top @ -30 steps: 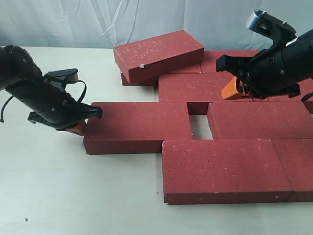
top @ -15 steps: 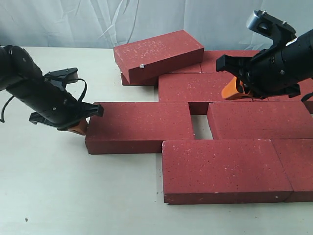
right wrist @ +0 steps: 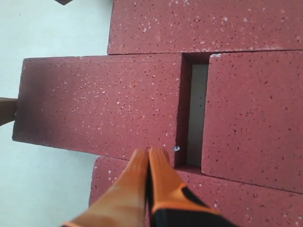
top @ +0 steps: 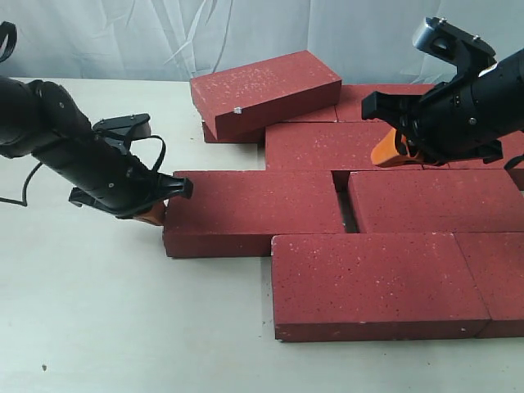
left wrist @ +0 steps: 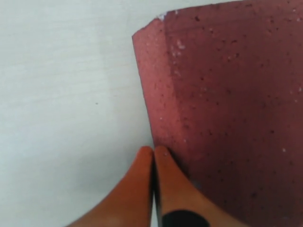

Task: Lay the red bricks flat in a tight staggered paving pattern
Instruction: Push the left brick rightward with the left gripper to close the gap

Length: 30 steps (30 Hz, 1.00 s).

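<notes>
Red bricks (top: 377, 282) lie flat in staggered rows on the right part of the pale table (top: 98, 327), whose left side is bare and open. At the left, the left claw (top: 152, 214) is clenched on nothing, its orange fingertips (left wrist: 142, 163) pressed together against the short end of the middle-row brick (top: 254, 211). A narrow slot (top: 345, 214) separates that brick's other end from its right neighbour (top: 434, 201), and the table shows through it. Behind, a tilted brick (top: 266, 90) with a small white chip (top: 237, 110) rests askew on the back row. At the right, the right claw (top: 391, 152) hangs above the bricks, clenched and empty. The brick surfaces are gritty, dark red and pale-speckled, with square, sharp edges.
</notes>
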Each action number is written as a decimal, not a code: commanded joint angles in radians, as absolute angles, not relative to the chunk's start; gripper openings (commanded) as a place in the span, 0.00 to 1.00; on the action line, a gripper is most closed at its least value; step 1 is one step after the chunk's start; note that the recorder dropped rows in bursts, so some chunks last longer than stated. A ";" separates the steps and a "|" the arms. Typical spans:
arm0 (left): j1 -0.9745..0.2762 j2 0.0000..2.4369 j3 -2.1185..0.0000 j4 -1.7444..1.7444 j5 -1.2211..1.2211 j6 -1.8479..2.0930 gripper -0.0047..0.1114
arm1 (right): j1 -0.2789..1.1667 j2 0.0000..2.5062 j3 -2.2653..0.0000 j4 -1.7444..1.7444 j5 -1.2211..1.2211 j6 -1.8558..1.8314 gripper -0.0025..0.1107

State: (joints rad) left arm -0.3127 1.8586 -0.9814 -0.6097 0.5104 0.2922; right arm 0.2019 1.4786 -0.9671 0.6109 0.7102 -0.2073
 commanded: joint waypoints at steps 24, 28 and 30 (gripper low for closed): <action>-0.394 1.931 -0.980 -0.731 0.472 0.321 0.04 | 0.200 1.476 -0.962 0.613 0.700 -0.213 0.02; -0.394 1.931 -0.984 -0.731 0.477 0.321 0.04 | 0.200 1.476 -0.962 0.613 0.696 -0.213 0.02; -0.394 1.931 -0.999 -0.731 0.489 0.323 0.04 | 0.200 1.476 -0.962 0.613 0.696 -0.213 0.02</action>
